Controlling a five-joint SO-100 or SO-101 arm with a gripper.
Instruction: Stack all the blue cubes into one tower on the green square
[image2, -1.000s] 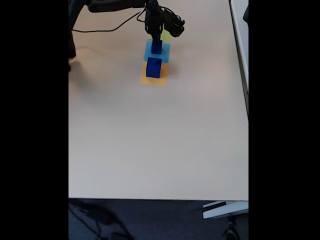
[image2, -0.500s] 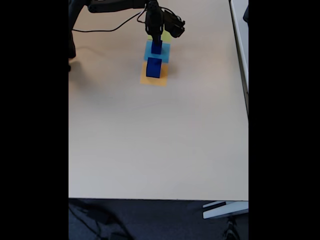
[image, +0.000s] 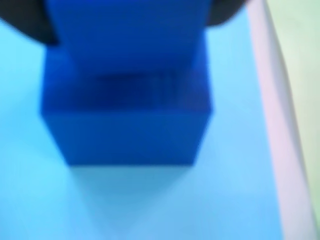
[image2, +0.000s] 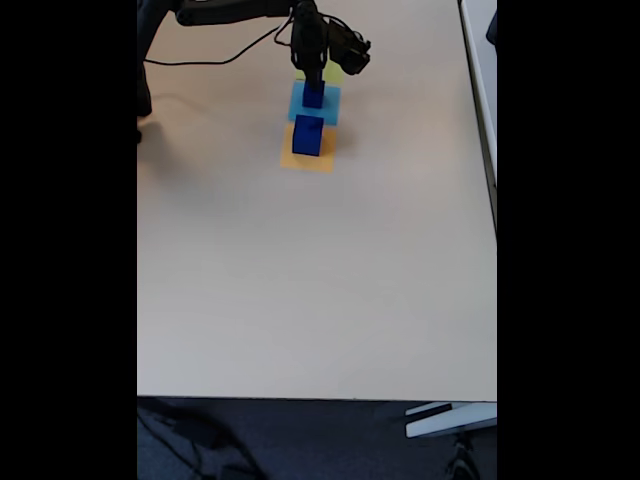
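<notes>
The blue cubes (image2: 313, 96) have not shifted: the gripper (image2: 313, 82) still holds the smaller one, fingers closed on it, nothing stacked yet.

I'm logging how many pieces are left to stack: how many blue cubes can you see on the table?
2. A larger blue cube stands on the orange square; a smaller blue cube stands on the light-blue square, held by the gripper. The arm may hide others on the green square.

In the fixed view the arm (image2: 225, 10) stretches across the frame's top from upper left, gripper (image2: 313, 82) pointing down, its opening unclear.
</notes>
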